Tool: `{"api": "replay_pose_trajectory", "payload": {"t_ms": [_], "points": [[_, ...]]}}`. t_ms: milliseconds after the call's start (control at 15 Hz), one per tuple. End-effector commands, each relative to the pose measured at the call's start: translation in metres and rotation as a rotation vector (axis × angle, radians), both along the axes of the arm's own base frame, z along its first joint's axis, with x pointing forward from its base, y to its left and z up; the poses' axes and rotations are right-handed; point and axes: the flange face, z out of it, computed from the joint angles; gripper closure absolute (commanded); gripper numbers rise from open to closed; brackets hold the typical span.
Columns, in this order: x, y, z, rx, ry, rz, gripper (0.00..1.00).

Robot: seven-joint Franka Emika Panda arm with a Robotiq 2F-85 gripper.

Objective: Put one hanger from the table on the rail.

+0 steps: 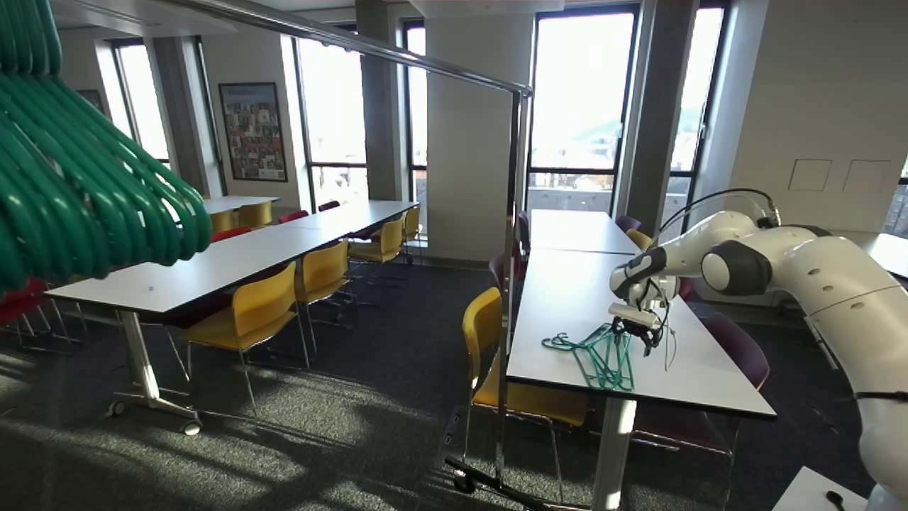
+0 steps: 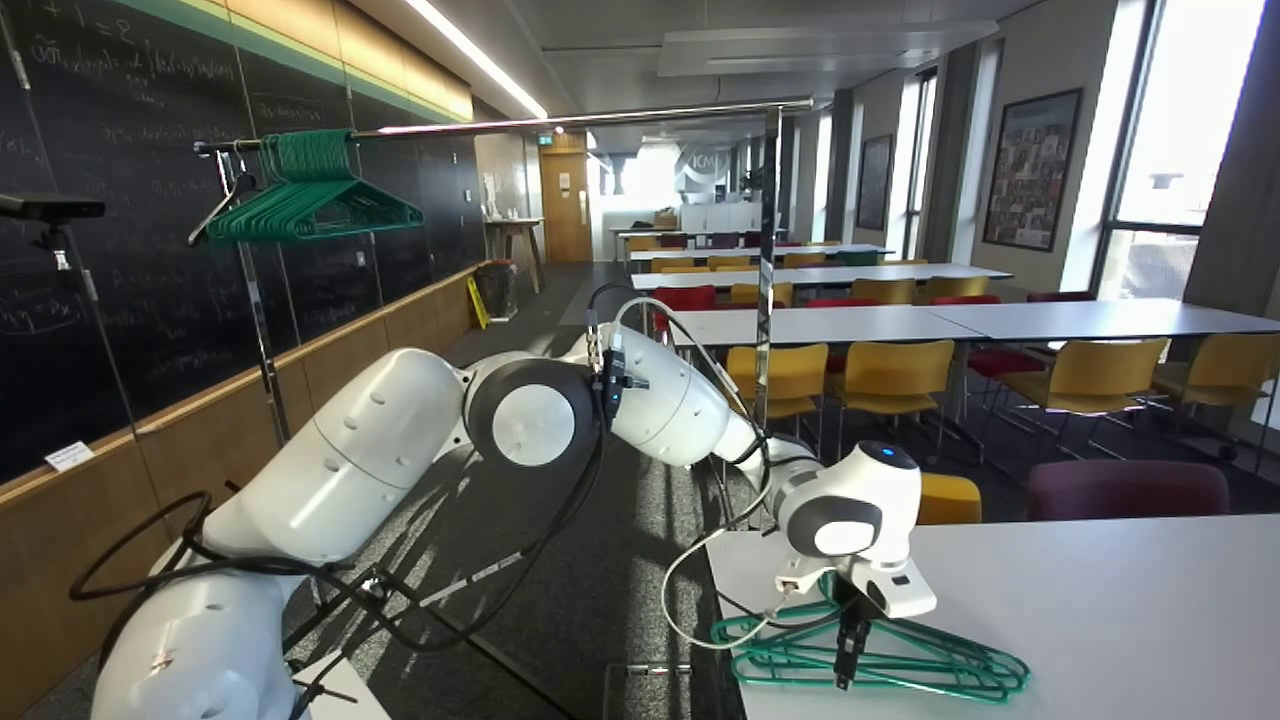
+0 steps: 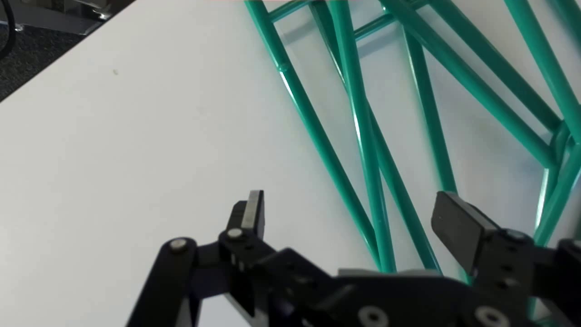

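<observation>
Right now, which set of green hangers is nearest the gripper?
The overlapping hangers lying on the white table: the open gripper is right at them. The other green bunch hangs from the rail, well away from it.

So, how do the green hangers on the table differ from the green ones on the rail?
The table hangers lie on the white table, while the rail hangers hang from the metal rail. The table hangers cross one another at mixed angles; the rail hangers are lined up in a close row. The table hangers are clearly fewer than the rail hangers. Both sets are green and roughly triangular.
</observation>
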Motion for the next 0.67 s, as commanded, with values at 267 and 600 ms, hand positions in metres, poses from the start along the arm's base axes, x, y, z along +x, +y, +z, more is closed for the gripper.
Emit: {"api": "replay_pose_trajectory", "payload": {"t_ms": [267, 600], "points": [[0.004, 0.002, -0.011, 0.000, 0.015, 0.016, 0.00], [0.004, 0.000, -0.026, 0.001, 0.033, 0.016, 0.00]]}}
